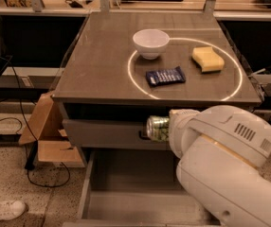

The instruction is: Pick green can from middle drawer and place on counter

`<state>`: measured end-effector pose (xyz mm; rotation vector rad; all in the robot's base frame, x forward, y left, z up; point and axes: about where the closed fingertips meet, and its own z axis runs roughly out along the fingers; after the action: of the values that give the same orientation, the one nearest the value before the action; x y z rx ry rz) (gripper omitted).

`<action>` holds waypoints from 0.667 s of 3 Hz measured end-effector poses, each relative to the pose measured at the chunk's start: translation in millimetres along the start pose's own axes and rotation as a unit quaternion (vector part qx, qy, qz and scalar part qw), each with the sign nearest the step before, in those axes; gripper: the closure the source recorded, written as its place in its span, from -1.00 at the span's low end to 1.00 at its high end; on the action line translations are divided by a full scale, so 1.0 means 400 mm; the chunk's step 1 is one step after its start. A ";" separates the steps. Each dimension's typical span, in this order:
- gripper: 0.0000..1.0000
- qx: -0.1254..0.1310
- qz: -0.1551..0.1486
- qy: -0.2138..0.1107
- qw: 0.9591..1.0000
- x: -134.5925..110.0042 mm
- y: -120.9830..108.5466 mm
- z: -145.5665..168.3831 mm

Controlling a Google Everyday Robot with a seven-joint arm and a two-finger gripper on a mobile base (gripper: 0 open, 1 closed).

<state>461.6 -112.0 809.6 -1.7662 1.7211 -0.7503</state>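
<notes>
Green-and-silver mottled, shiny drinks can (158, 128) lies sideways, silver end leftward, at the gripper (171, 126), before the grey drawer front (107, 134). It is above the open shallow grey middle drawer (126, 193) and below the grey-brown worktop (102, 65). Gripper state: closed on the can, mostly behind the white arm (225, 160). Risk: the can strikes the worktop edge when raised and slips free.

Mostly hidden: gripper (172, 125), at right end of green can (157, 128), behind arm (225, 164). Partly covered by arm, front cropped: middle drawer (126, 186).
</notes>
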 end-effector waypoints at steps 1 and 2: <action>1.00 0.027 -0.007 -0.061 0.998 -0.072 -0.040 -0.051; 1.00 0.019 0.000 -0.064 0.998 -0.069 -0.036 -0.045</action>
<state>457.9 -84.2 832.0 -1.7483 1.6133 -0.6518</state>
